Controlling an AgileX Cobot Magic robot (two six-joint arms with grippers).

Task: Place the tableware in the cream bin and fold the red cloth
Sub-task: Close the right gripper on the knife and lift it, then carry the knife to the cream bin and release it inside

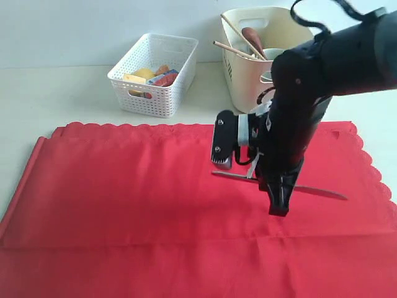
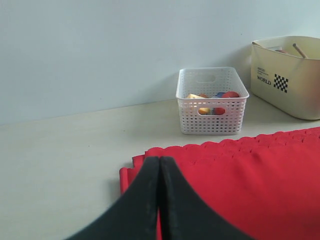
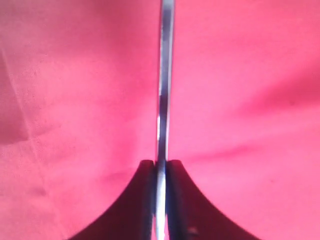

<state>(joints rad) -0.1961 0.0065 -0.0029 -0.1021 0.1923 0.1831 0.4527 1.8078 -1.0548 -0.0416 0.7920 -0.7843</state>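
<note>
The red cloth (image 1: 124, 186) lies spread over the table with scalloped edges. A silver knife (image 1: 322, 192) lies level across its right half, and my right gripper (image 1: 278, 208) points down and is shut on the knife's middle. In the right wrist view the thin blade (image 3: 164, 75) runs out from between the closed right gripper (image 3: 160, 162) over the cloth (image 3: 75, 100). The cream bin (image 1: 248, 68) at the back right holds chopsticks (image 1: 232, 46), a brown-handled spoon (image 1: 253, 38) and a pale bowl (image 1: 270, 54). My left gripper (image 2: 159, 159) is shut on nothing, near the cloth's (image 2: 260, 170) corner; it is outside the exterior view.
A white perforated basket (image 1: 155, 81) with colourful food items stands behind the cloth, left of the cream bin. The left wrist view shows the same basket (image 2: 212, 102) and the bin (image 2: 295, 85) against the pale wall. Bare table lies left of the cloth.
</note>
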